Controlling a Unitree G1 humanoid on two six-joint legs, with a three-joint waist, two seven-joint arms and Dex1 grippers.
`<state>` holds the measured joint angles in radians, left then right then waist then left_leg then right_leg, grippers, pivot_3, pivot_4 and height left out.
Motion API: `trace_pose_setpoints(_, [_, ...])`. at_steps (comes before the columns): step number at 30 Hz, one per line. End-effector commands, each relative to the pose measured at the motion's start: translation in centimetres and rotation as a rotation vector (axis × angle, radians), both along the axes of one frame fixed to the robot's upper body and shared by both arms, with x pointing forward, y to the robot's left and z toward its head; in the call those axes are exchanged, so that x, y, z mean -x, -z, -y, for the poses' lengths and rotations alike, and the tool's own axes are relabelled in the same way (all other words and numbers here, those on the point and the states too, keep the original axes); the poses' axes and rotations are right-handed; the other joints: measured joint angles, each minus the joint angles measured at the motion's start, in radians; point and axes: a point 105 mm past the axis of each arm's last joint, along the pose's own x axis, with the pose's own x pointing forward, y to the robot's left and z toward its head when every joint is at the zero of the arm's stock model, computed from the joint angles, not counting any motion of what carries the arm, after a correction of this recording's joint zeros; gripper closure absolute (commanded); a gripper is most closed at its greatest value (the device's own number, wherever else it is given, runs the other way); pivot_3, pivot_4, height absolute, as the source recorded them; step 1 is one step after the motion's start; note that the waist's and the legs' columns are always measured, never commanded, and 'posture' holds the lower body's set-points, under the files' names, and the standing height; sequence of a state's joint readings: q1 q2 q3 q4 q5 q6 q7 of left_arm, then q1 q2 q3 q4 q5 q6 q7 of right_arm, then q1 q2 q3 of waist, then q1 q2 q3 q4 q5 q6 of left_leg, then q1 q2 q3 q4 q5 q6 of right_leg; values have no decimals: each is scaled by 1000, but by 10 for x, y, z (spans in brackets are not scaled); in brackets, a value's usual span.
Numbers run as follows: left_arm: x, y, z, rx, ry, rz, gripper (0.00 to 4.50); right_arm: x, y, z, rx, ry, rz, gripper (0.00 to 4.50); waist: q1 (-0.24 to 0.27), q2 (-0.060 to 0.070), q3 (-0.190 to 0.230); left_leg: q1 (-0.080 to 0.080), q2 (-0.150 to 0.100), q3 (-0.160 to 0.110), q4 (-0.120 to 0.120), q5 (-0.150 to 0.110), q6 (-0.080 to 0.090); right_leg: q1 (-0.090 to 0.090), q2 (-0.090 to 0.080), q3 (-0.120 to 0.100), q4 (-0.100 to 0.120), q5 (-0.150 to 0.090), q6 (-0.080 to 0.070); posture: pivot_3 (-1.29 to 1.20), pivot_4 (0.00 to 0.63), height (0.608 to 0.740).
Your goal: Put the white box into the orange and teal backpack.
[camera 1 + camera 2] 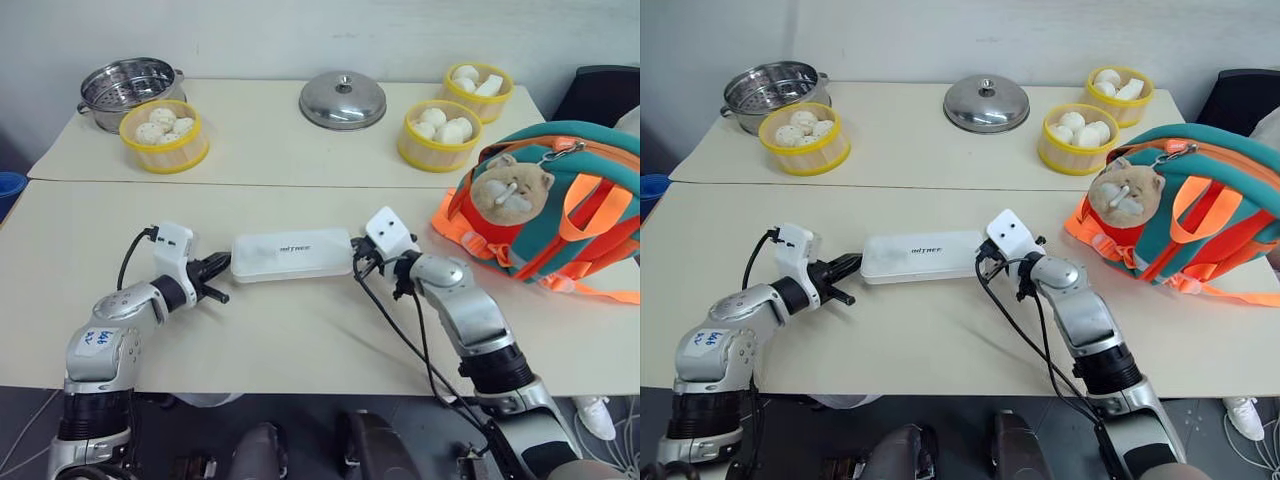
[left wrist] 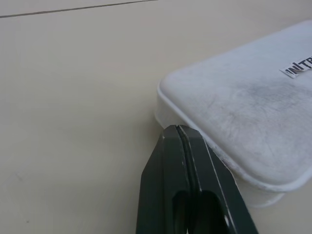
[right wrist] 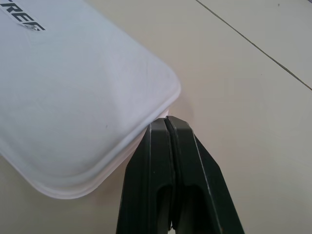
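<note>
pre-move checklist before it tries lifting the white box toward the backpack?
1. Left gripper at the left end of the white box, jaws shut, tip at the box's edge: ok.
2. Right gripper at the box's right end, jaws shut, tip at the corner: ok.
3. Firm squeeze from both ends, enough to lift: cannot tell.
4. Box lies flat on the table, nothing on top: ok.
5. Orange and teal backpack to the box's right, tabletop between them bare except for the right arm: ok.
6. Backpack opening unzipped and facing the box: cannot tell.
</note>
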<state>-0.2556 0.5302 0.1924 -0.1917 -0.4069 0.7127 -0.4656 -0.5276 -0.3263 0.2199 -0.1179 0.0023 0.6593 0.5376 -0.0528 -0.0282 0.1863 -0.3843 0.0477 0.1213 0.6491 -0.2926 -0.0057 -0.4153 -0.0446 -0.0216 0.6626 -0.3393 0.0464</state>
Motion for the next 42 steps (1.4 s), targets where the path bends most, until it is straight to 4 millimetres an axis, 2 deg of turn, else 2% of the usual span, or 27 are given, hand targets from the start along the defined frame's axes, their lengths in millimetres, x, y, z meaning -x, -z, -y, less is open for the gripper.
trace_pose_setpoints(1, [13, -8, 27, -3, 153, 24, 4493, 31, -5, -28, -45, -185, -49, 4500, -1, 0, 0, 0, 0, 0, 0, 0, 0, 0, 0, 0, 0, 0, 0, 0, 150, 740])
trace_pose_setpoints(5, [29, 0, 32, -40, 231, -13, 4493, 52, 3, -20, -24, -218, -112, 4500, -1, 0, 0, 0, 0, -1, -1, 1, -1, 0, 0, 0, 0, 0, 0, 0, 150, 740])
trace_pose_setpoints(13, [67, 9, 44, -21, 338, -103, 4493, 93, 12, 24, 38, -210, -230, 4500, 3, 0, 0, 1, 0, -2, -1, 0, 2, 2, -1, 0, -1, 0, 0, 0, 150, 740])
trace_pose_setpoints(18, [77, 11, 44, -10, 310, -145, 4493, 101, 37, 66, 104, -95, -313, 4500, 9, 0, 0, 2, 0, -3, -1, -2, 5, 4, 0, 0, -2, 0, 0, 0, 150, 740])
trace_pose_setpoints(20, [78, 16, 33, 12, 263, -201, 4493, 99, 45, 82, 136, -49, -319, 4500, 12, -1, 0, 6, -1, -2, -2, -2, 5, 7, 0, 0, -2, 0, 0, 0, 150, 740])
trace_pose_setpoints(23, [83, 18, 19, 122, 243, -357, 3907, 99, 49, 99, 162, -17, -323, 4500, 17, -2, -1, 9, -1, -2, -3, -2, 5, 10, 0, 0, -3, 0, 0, 0, 150, 740])
trace_pose_setpoints(25, [94, 27, -1, 202, 206, -649, 3337, 99, 48, 105, 177, -21, -314, 4500, 23, -3, -2, 10, 0, -2, -2, -2, 5, 10, 0, 0, -3, 0, 0, 0, 150, 740])
trace_pose_setpoints(27, [97, 19, -5, 302, 235, -758, 2731, 99, 49, 106, 192, -38, -307, 4500, 27, -4, -2, 10, -1, -3, -1, -2, 5, 11, 1, 0, -3, 0, 0, 0, 150, 740])
trace_pose_setpoints(30, [83, 5, -4, 454, 289, -769, 1884, 100, 50, 103, 229, -86, -286, 4500, 28, -4, -2, 12, -2, -4, -1, -2, 5, 15, 0, 0, -4, 0, 1, 0, 150, 740])
trace_pose_setpoints(36, [54, 7, 8, 594, 295, -895, 109, 98, 54, 94, 285, -171, -252, 4500, 25, -7, -3, 14, -1, -5, -1, -2, 4, 18, -1, -1, -6, 0, 1, 0, 150, 740])
trace_pose_setpoints(39, [48, 10, 26, 657, 354, -998, 28, 93, 57, 83, 301, -215, -232, 4500, 19, -9, -5, 16, -1, -5, -1, -2, 3, 19, -1, -1, -5, 0, 1, 0, 150, 740])
trace_pose_setpoints(42, [50, 15, 40, 643, 387, -1062, 28, 87, 56, 73, 300, -240, -213, 4500, 12, -10, -6, 16, 0, -5, -1, -2, 1, 19, -1, -1, -4, 0, 1, 0, 150, 740])
